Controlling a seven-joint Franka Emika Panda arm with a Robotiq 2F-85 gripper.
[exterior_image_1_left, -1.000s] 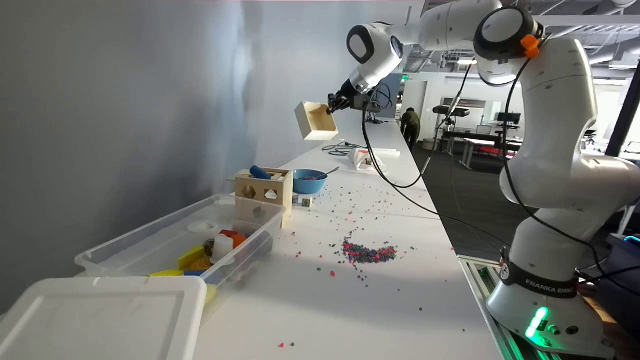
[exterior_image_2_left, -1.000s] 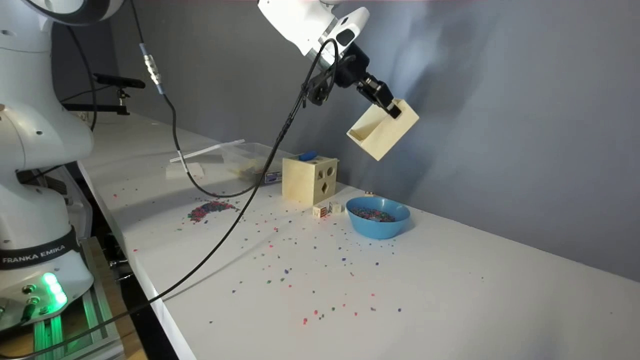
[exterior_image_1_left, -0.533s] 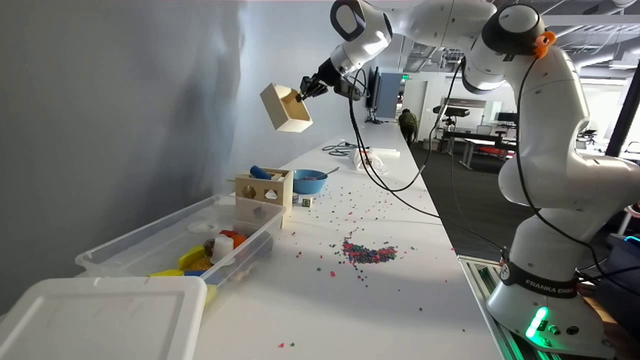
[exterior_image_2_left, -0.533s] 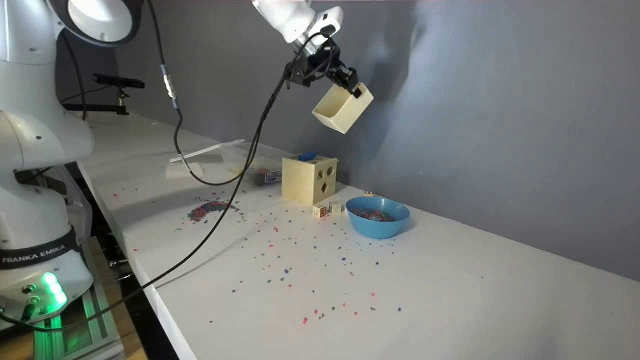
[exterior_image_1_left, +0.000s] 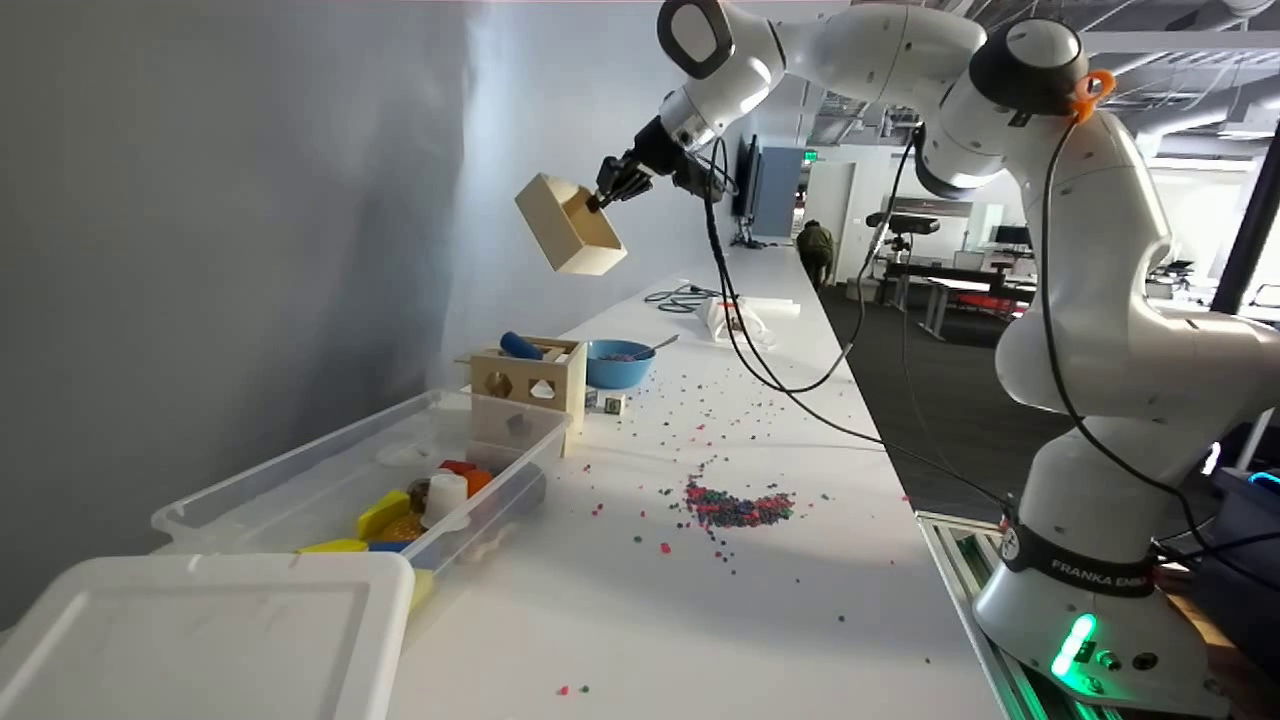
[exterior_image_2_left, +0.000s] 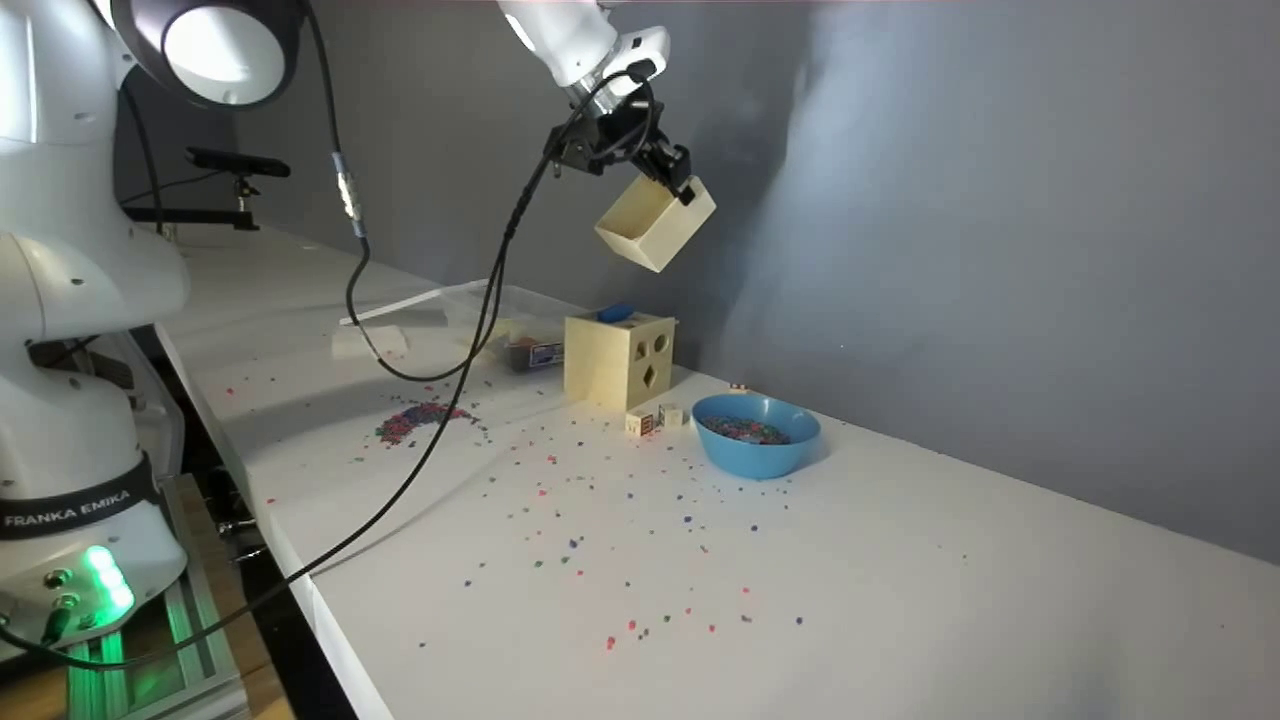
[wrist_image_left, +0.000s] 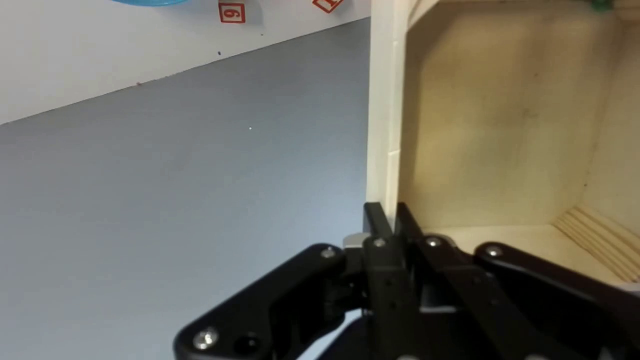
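Observation:
My gripper (exterior_image_1_left: 597, 202) is shut on one side wall of an open, light wooden box (exterior_image_1_left: 590, 258). It holds the box tilted, high above the table and near the wall. In an exterior view the gripper (exterior_image_2_left: 688, 192) grips the upper edge of the box (exterior_image_2_left: 672, 235). In the wrist view the fingertips (wrist_image_left: 389, 212) pinch the thin wall of the box (wrist_image_left: 500, 125), one finger inside and one outside. The visible inside is bare, apart from thin slats at a lower corner and a small green thing (wrist_image_left: 601, 4) at the top edge.
Below stand a wooden shape-sorter box (exterior_image_1_left: 528, 392), a blue bowl (exterior_image_2_left: 757, 458) of small coloured bits with a spoon, and letter blocks (exterior_image_2_left: 640, 424). A pile of bits (exterior_image_1_left: 738, 508) lies on the table. A clear bin (exterior_image_1_left: 300, 470) and white lid (exterior_image_1_left: 220, 640) are nearer. A cable (exterior_image_2_left: 430, 450) hangs from the arm.
The gripper has carried the tilted box along the wall, from beyond the blue bowl to above the sorter's side. In the last half second it moved only slightly and sank a little. The grip is unchanged.

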